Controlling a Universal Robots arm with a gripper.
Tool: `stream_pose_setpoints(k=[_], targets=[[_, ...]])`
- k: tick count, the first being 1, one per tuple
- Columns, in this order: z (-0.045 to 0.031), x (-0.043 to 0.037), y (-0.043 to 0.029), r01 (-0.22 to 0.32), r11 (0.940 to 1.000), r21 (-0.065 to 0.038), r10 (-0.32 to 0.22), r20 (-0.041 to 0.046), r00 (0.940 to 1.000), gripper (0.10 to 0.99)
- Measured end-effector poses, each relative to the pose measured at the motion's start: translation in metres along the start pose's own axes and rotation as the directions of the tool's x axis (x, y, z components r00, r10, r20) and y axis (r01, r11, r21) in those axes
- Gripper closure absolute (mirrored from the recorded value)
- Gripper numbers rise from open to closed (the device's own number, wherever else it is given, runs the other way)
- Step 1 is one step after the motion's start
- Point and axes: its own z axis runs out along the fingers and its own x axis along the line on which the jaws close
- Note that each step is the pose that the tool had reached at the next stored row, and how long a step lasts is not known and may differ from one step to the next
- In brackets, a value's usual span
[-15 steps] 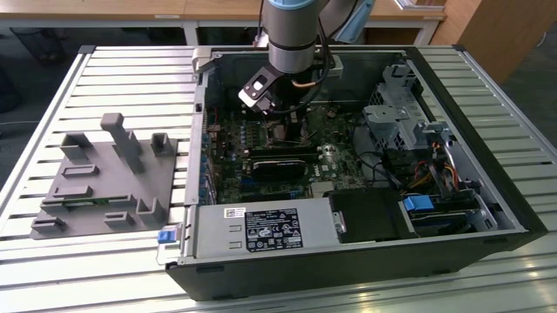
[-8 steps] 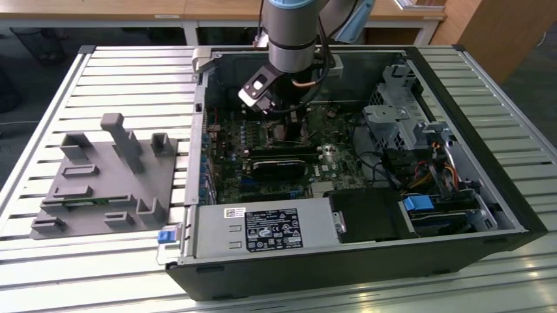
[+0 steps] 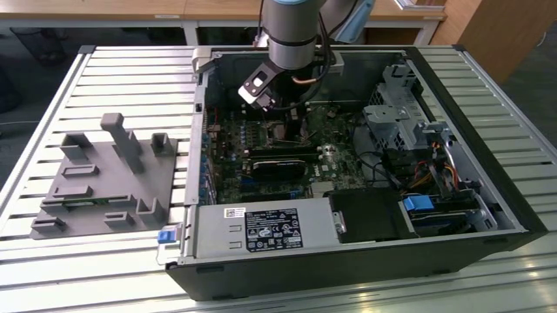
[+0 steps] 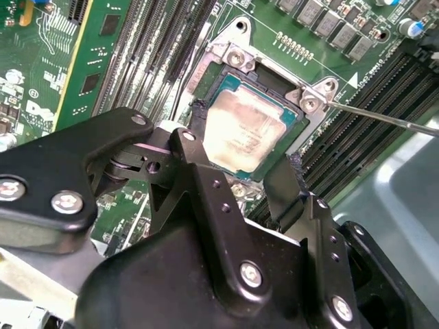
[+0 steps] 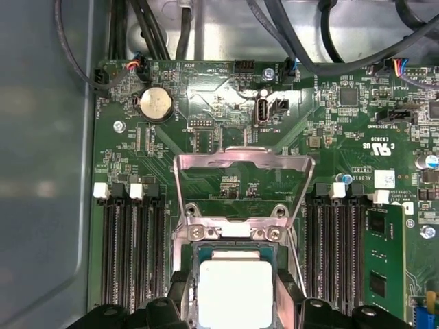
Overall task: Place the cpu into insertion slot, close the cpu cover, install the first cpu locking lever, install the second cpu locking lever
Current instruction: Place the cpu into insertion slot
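One cpu (image 4: 252, 130) in socket

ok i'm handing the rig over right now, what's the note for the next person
Gripper: down over the chip; open, not gripping it.
Chip: lying in the socket, apparently seated.
Cover: flipped open, off the socket.
Lever: one thin rod juts free beside the socket.
Done: chip placed, it seems. Not done: closing the cover, both levers.

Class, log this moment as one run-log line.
gripper: open over cpu | cpu: at insertion slot | cpu cover: open
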Motion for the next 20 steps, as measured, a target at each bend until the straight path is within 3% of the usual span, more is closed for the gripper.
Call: stream_pose_setpoints(k=[1,3,4,6,7,9,10,12,20], targets=[[-0.0012,-0.0001,0.0001,0.000,1.0000,0.000,0.000,-0.0002,1.0000,0.490],[-0.0015,-0.0001,0.0002,0.000,1.0000,0.001,0.000,-0.0003,1.0000,0.612],[-0.0017,-0.0001,0.0003,0.000,1.0000,0.001,0.000,-0.0001,1.0000,0.612],[-0.0019,-0.0001,0.0004,0.000,1.0000,0.002,0.000,-0.0001,1.0000,0.729],[-0.0022,-0.0002,0.0005,0.000,1.0000,0.002,0.000,0.0002,1.0000,0.729],[-0.0026,-0.0001,0.0005,0.000,1.0000,0.002,0.000,0.0000,1.0000,0.843],[-0.0028,-0.0001,0.0006,0.000,1.0000,0.002,0.000,0.0000,1.0000,0.843],[-0.0032,-0.0002,0.0006,0.000,1.0000,0.003,0.000,0.0001,1.0000,0.961],[-0.0041,-0.0001,0.0007,0.000,1.0000,0.003,0.000,0.0001,1.0000,0.980]])
